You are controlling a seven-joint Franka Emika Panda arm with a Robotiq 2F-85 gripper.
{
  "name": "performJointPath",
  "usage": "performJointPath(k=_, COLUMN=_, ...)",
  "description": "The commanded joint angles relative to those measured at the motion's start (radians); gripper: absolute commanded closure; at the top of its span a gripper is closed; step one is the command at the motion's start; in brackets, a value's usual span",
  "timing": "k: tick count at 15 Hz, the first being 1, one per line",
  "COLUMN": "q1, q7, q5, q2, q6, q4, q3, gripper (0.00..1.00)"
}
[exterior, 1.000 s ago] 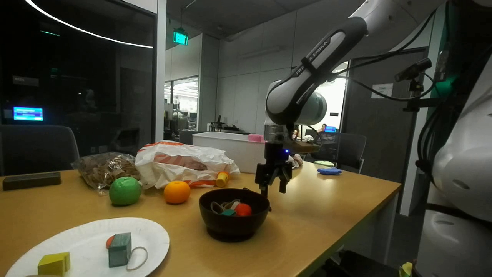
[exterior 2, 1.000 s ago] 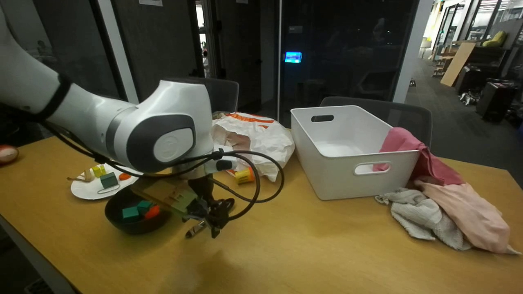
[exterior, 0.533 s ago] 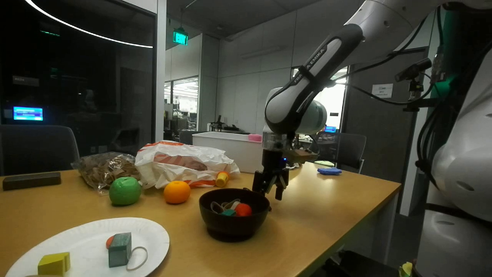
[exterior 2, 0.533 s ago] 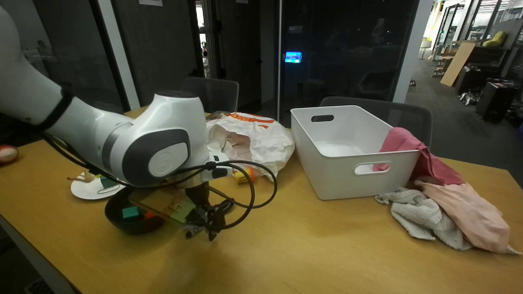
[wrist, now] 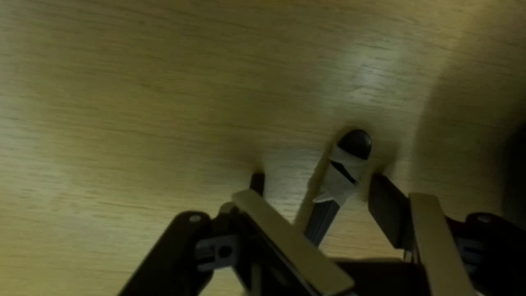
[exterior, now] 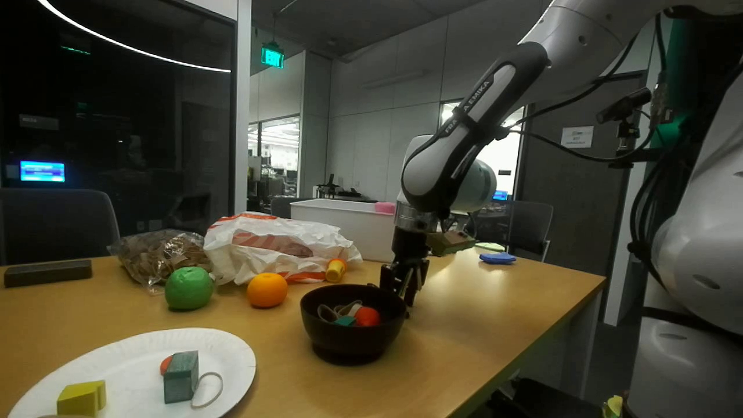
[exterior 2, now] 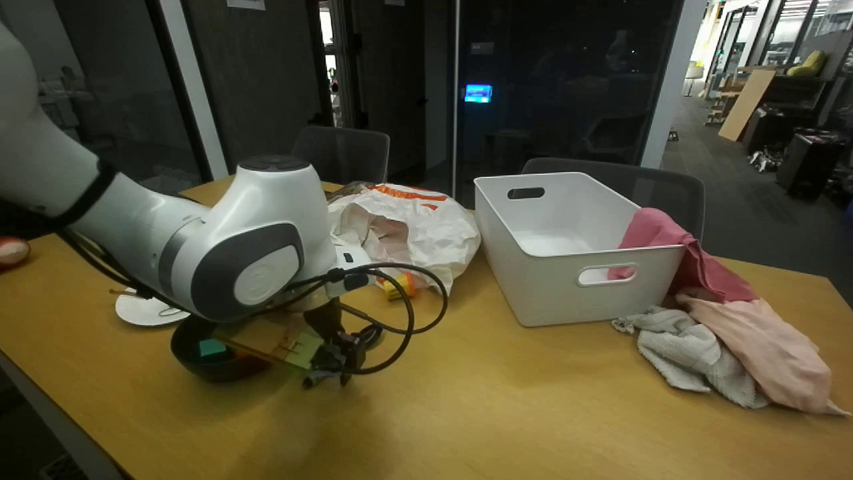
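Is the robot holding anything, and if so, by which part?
Nothing is held: in the wrist view the gripper stands open around the marker-like thing on the table, with a gap showing on each side.

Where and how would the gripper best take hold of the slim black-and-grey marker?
Probably grip the marker by its grey section, coming straight down with one jaw on each long side. It lies long and narrow, flat on the table, between the open jaws of the gripper. The bowl stands nearby, so a low approach from that side looks cramped.
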Motion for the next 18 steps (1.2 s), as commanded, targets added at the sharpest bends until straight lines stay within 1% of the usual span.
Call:
performJointPath(k=1, q1=0.008, q7=-0.052, q5=0.021, q2=0.003, q6=0.052, q4=-0.011, q3=-0.011, gripper=0.63)
performJointPath(k=2, q1=0.006, q7=-0.056, q5=0.013, q2=0.002, q6=0.055, q4=-0.011, q3=-0.011, gripper=0.72)
performJointPath(k=4, q1=0.002, q7=-0.055, q5=0.0, q2=-0.001, q6=0.058, q4=-0.012, q3=-0.008, gripper=0.86)
performJointPath(k=5, q1=-0.001, q7=-0.051, q5=-0.008, q2=-0.002, q6=0.056, q4=-0.012, q3=-0.007, gripper=0.9)
performJointPath(k=7, q1=-0.007, q7=-0.04, q5=-0.023, q2=0.0, q6=0.052, q4=-0.01, q3=-0.004, gripper=0.94)
performJointPath(k=8, q1=-0.01, q7=-0.033, q5=-0.034, q2=-0.003, q6=0.051, q4=-0.013, q3=-0.001, gripper=0.89)
performJointPath(k=10, q1=-0.027, q7=-0.01, q5=-0.104, q2=-0.01, q6=0.047, q4=-0.016, q3=0.014, gripper=0.89)
performJointPath(k=12, q1=-0.059, q7=0.035, q5=-0.258, q2=-0.023, q6=0.066, q4=-0.022, q3=0.042, gripper=0.89)
performJointPath(k=14, q1=-0.1, q7=0.103, q5=-0.439, q2=-0.049, q6=0.063, q4=-0.016, q3=0.077, gripper=0.89)
performJointPath(k=18, q1=-0.167, q7=0.27, q5=-0.768, q2=-0.099, q6=0.079, q4=-0.005, q3=0.126, gripper=0.89)
